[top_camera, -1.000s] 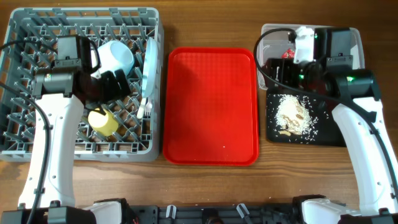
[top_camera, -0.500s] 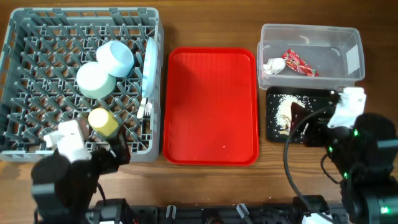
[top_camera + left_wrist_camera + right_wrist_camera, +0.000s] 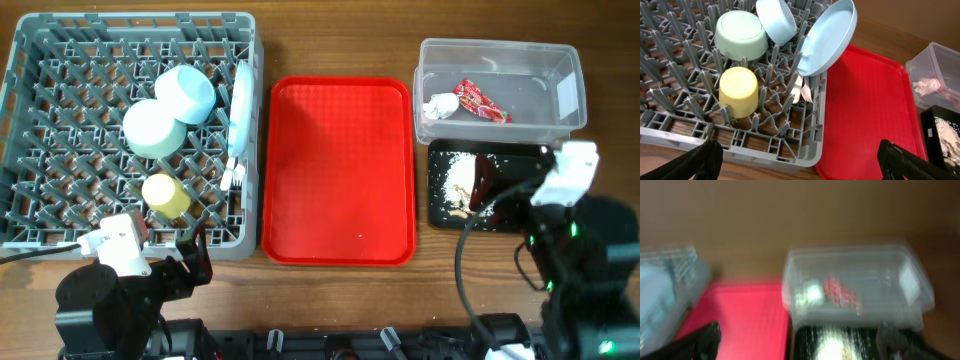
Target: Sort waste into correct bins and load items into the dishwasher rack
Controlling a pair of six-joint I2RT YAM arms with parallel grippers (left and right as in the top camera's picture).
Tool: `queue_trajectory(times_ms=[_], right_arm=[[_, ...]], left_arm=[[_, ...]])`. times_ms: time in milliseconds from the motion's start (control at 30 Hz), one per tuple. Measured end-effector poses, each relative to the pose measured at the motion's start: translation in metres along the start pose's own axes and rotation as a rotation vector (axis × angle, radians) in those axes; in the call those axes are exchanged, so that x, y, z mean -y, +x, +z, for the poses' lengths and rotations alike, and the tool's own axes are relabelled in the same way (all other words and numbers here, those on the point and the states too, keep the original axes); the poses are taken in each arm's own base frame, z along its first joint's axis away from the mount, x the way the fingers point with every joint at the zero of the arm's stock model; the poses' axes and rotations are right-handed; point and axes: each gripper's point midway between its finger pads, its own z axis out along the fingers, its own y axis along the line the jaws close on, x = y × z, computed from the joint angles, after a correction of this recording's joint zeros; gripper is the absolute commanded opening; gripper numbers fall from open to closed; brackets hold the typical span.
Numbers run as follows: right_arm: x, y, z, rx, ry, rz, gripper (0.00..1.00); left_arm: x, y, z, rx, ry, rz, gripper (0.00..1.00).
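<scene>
The grey dishwasher rack holds a light blue bowl, a pale green bowl, a yellow cup, a light blue plate on edge and white cutlery. The clear tub holds the red-and-white wrapper and the napkin. Beige scraps lie in the black tray. My left gripper is open and empty at the rack's near corner. My right gripper is open and empty over the black tray's near side; its view is blurred.
The flat red serving tray lies between the rack and the bins, with only a few crumbs on it. Both arm bases sit at the table's front edge, left and right. Bare wood shows in front of the red tray.
Both arms have pulled back toward the front edge: the left from over the rack, the right from over the clear tub. Rack and bin contents are unchanged.
</scene>
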Motion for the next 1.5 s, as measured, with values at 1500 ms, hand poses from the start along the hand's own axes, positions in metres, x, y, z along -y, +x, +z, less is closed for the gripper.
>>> queue_trajectory(times_ms=[1500], right_arm=[[-0.004,0.125,0.042,0.291,-0.145,-0.067,1.0]], left_arm=[[0.008,0.002,0.094,0.473,0.208,0.084,1.0]])
